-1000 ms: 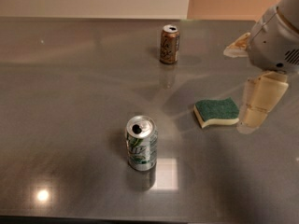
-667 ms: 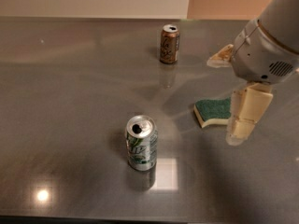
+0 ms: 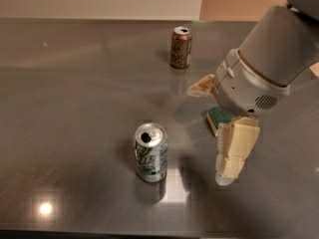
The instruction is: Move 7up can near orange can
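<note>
**Pincer swung in beside the 7up can, nothing gripped yet**

Over the last second my pincer [image 3: 209, 133] has come leftward and nearer from the right edge of the scene. It now hangs just to the right of the 7up can [image 3: 151, 152]. Both cans stand where they stood.

My pincer is spread wide and grasps nothing. One pale finger [image 3: 233, 153] points down toward the grey tabletop [image 3: 75, 93] on the near side. The other shows as a short tip on the far side, and no can sits in the gap between them.

The 7up can stands upright in the near middle of the tabletop with its opened top facing up. It is not touching my pincer; a strip of bare surface lies between us. The orange can [image 3: 181, 47] stands upright on the far side, a little right of the 7up can and well apart from it. A green sponge [image 3: 218, 116] lies right of centre, partly hidden behind my wrist.

As I judge it, the task has hardly begun. The approach is nearly made, but the 7up can has not been taken and is no closer to its mark. I have yet to bring my fingers around the can and clench on it. Then I have to carry it to the far side, set it upright beside the orange can without knocking that one over, and let go. The sponge lies close to the right of that route, so I reckon I should keep left of it.
</note>
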`<act>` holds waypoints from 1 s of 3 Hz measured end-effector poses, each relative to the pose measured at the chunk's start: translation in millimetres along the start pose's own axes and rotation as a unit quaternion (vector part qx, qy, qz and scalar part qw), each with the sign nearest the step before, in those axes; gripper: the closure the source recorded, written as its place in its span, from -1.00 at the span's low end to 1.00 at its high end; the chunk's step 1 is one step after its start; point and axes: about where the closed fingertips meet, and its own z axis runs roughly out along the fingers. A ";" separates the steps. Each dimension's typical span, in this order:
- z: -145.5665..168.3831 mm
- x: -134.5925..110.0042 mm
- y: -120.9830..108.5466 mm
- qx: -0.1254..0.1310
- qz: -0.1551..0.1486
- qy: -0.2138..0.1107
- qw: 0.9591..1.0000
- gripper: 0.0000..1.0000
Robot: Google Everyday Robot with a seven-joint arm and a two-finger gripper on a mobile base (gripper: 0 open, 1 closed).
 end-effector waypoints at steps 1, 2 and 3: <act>14.7 -27.3 6.5 -0.019 -0.022 -0.028 0.999 -1.00; 24.7 -49.8 7.9 -0.028 -0.047 -0.043 0.998 -1.00; 39.2 -62.7 8.1 -0.036 -0.063 -0.048 0.996 -1.00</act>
